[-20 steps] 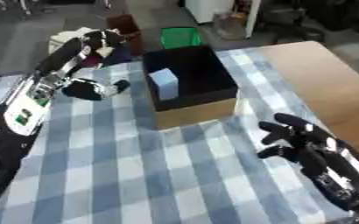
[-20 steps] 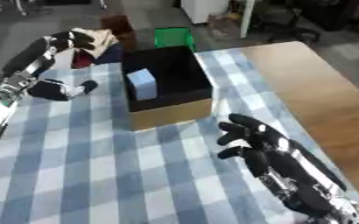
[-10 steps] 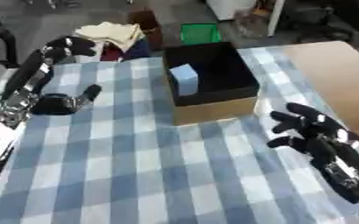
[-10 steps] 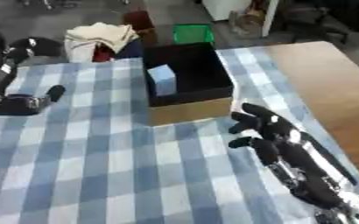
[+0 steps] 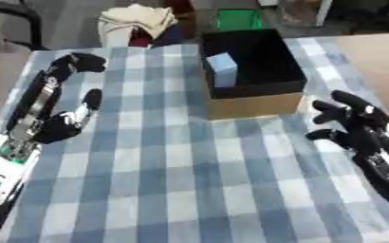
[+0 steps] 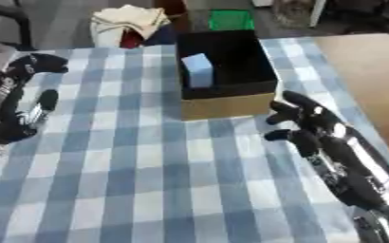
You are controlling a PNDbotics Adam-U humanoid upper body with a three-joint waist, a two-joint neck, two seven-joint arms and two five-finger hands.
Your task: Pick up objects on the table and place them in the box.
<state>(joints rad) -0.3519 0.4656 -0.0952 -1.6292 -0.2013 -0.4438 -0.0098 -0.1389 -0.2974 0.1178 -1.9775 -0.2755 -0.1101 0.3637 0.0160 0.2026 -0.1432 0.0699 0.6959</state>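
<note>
Both hands off the box, pale blue block already inside.
Left hand [image 5: 65, 126] curls its fingers, gripping nothing I can make out; right hand [image 6: 310, 124] spreads open beside the box [image 5: 252, 97]; block [image 5: 222, 69] leans against the box's left wall.

The box [image 5: 252, 78] was an open carton, black inside with tan cardboard walls outside, and it stood upright on the checked cloth. It sat just beyond and to the left of the right hand [image 5: 360, 130], whose spread fingers lay near its front right corner without touching it. Inside, against the left wall, a pale blue block [image 5: 222, 69] stood on end, tilted a little. The left hand [image 5: 65, 126] lay well off to the box's left, with nothing in it.
</note>
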